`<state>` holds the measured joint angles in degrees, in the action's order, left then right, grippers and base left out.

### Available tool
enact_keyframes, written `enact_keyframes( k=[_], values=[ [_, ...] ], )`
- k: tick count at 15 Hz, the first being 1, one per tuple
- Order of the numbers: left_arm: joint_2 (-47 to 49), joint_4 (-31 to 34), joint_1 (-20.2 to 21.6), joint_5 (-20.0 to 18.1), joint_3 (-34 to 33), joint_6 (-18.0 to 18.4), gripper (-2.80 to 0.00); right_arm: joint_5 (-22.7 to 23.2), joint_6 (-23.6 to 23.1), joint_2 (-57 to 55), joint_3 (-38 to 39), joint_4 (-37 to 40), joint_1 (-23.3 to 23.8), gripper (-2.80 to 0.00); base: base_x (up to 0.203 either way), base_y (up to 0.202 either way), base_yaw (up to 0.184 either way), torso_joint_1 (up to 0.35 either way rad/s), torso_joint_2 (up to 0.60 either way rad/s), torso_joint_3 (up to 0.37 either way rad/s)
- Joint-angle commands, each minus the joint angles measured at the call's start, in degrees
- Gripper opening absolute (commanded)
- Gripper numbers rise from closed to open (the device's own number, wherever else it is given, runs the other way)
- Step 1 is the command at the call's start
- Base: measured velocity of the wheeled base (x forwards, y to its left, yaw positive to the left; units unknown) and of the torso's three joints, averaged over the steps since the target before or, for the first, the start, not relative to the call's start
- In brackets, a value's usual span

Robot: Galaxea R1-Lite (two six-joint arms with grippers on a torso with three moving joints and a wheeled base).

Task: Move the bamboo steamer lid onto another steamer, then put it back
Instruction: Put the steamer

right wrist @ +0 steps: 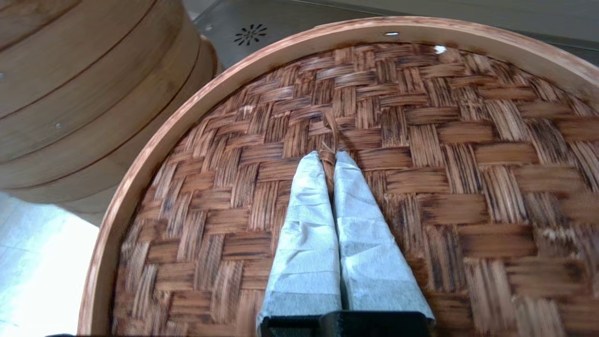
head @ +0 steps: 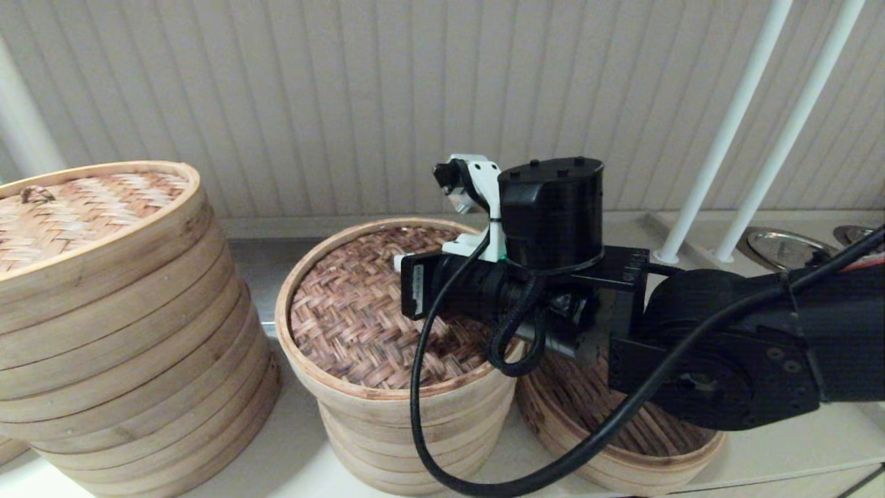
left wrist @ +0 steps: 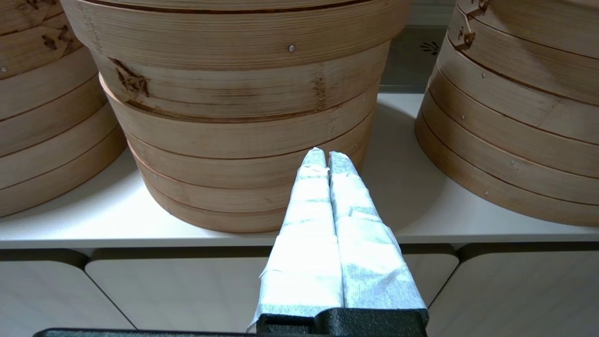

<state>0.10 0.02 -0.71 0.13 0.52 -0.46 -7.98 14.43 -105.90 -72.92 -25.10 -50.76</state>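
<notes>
The right gripper (right wrist: 327, 157), its paper-wrapped fingers pinched on a small woven loop, sits atop the round, dark herringbone bamboo steamer lid (right wrist: 421, 164).

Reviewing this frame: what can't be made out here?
Right tool: hidden by its own arm in the head view; only its wrist view shows it shut on the lid's strand.
Shallow steamer: mostly covered by the right arm in the head view.
Left tool: shut, absent from the head view.
Big stack: cut by the head view's left edge.
</notes>
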Motion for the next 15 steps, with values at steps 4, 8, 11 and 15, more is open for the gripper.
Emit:
enact_keyframes(
  k=[4,8,11,15],
  values=[
    [0.0,0.0,0.0,0.0,0.0,0.0,-2.80,0.1,0.1,-1.1,-1.7,0.0,2.0,-2.80,0.000,0.000,0.000,0.000,0.00,0.000],
    [0.0,0.0,0.0,0.0,0.0,-0.1,-2.80,1.0,0.0,-1.5,-1.6,0.0,2.0,-2.80,0.000,0.000,0.000,0.000,0.00,0.000],
    [0.0,0.0,0.0,0.0,0.0,0.0,-2.80,1.8,0.0,-1.8,-1.6,0.8,2.0,-2.80,0.000,0.000,0.000,0.000,0.00,0.000],
    [0.0,0.0,0.0,0.0,0.0,0.0,-2.80,2.3,0.0,-2.4,-1.3,0.8,2.8,-2.80,0.000,0.000,0.000,0.000,0.00,0.000]
  ],
)
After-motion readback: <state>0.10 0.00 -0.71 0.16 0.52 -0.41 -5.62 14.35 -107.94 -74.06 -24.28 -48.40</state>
